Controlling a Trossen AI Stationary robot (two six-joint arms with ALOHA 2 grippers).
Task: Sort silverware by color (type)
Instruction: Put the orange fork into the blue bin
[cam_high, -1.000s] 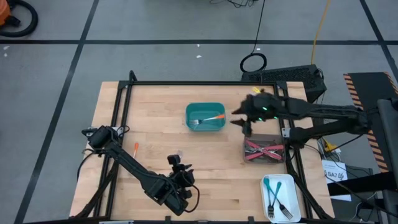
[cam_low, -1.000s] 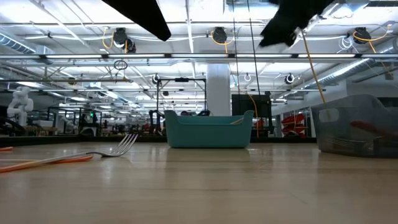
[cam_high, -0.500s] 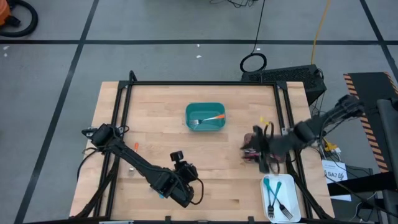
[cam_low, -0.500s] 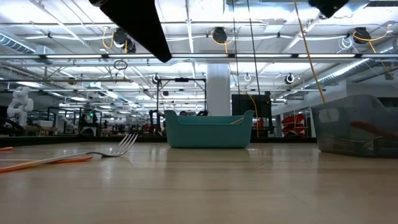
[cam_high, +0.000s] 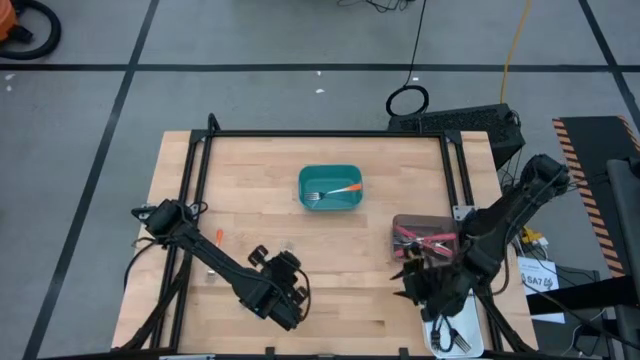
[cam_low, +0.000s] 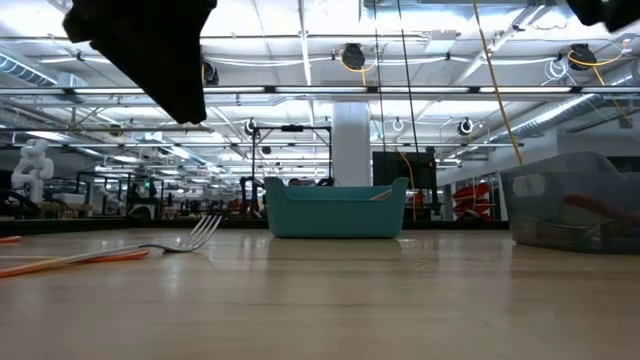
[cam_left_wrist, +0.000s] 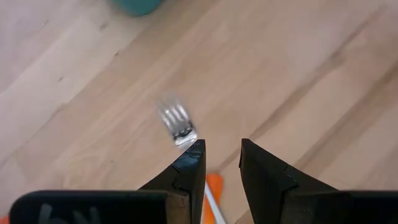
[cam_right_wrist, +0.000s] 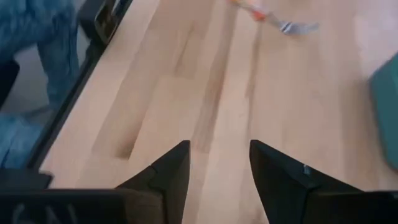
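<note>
Fingers of both arms gape empty; left ones (cam_left_wrist: 221, 165) partly hide an orange fork (cam_left_wrist: 213, 186).

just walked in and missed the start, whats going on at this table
Two robot arms are sorting small forks into bins by handle colour. An orange fork lies in the teal bin, red ones sit in the clear bin, and blue ones in the white tray. Orange-handled utensils lie loose on the table; the left gripper hangs over one, open and empty. The right gripper, open and empty, is near the white tray.
</note>
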